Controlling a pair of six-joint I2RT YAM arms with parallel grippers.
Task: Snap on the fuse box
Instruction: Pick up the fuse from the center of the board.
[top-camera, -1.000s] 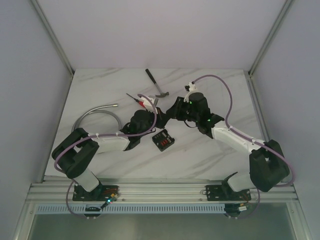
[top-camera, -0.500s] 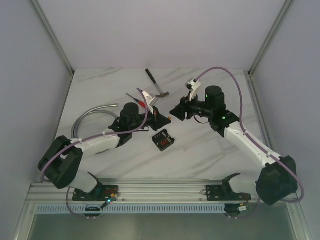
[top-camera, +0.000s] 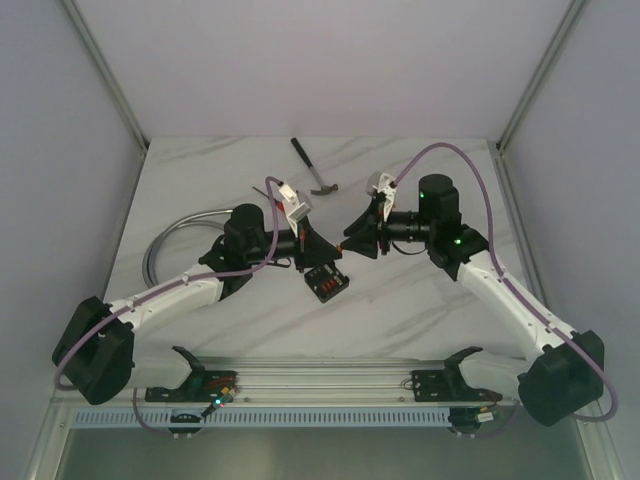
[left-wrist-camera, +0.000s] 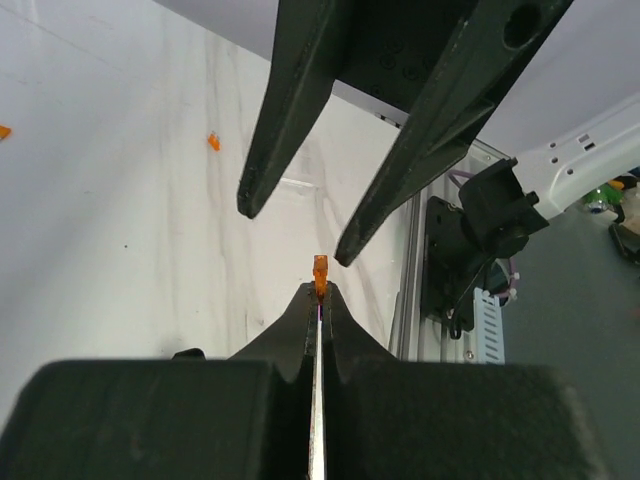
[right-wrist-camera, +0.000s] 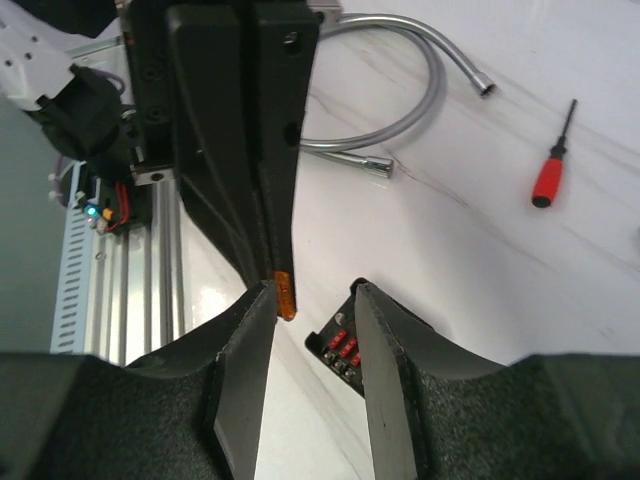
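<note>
The fuse box (top-camera: 325, 282), a small black box with red fuses on its face, lies on the white table below both grippers. It shows partly between the right fingers as the fuse box (right-wrist-camera: 345, 345). My left gripper (left-wrist-camera: 320, 290) is shut on a tiny orange fuse (left-wrist-camera: 320, 272), held out at its tips. My right gripper (right-wrist-camera: 312, 295) stands open, tip to tip with the left gripper (top-camera: 333, 250). The orange fuse (right-wrist-camera: 285, 295) sits right by the inner face of the right gripper's left finger (right-wrist-camera: 245, 340); whether they touch I cannot tell. In the top view the right gripper (top-camera: 350, 238) hovers above the box.
A hammer (top-camera: 315, 170) lies at the back of the table. A bent metal hose (top-camera: 185, 230) lies at the left, with a red-handled screwdriver (right-wrist-camera: 550, 172) nearby. Two loose orange fuses (left-wrist-camera: 213, 141) lie on the table. The aluminium rail (top-camera: 320, 385) runs along the near edge.
The left gripper has risen and the right arm has shifted, so the two grippers' tips now meet above the fuse box.
</note>
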